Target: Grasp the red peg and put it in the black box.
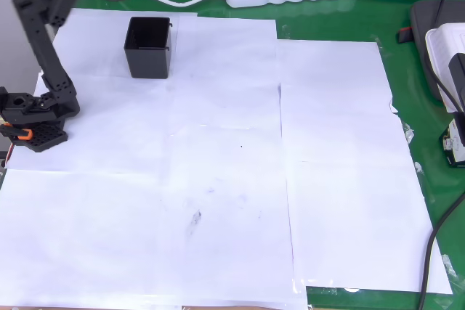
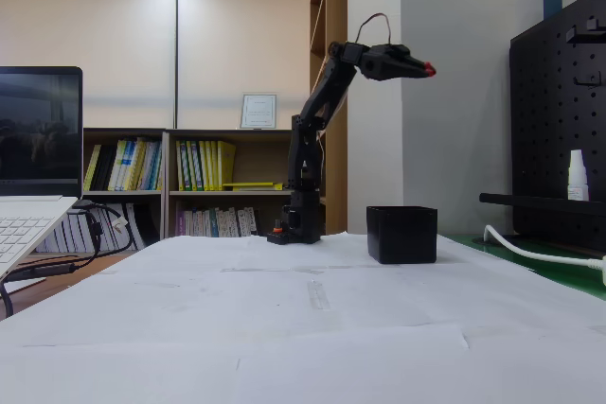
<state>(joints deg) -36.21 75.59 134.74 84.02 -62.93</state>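
The tiny dark red peg (image 2: 429, 70) is seen in the fixed view at the tip of the black two-finger pincer (image 2: 423, 69), raised high above the counter (image 1: 218, 179). The pincer appears closed on the peg, although the jaws are too small in this view for the contact to be confirmed. The arm is extended upward and forward from its base.

The small square black plastic box (image 2: 402, 235) stands upright on the white paper sheets (image 1: 327, 143) that cover the green counter. In the fixed view the peg hangs above the box and slightly to its right; the offset in depth cannot be judged from that view. In the overhead view the box (image 1: 149, 47) is open at the top and nothing is seen inside it.

The step in hand is judged to be the transport to the box. The peg should be centred over the opening, then lowered between the thin walls before the jaws are parted. The walls should not be touched, since the light box is likely to shift.
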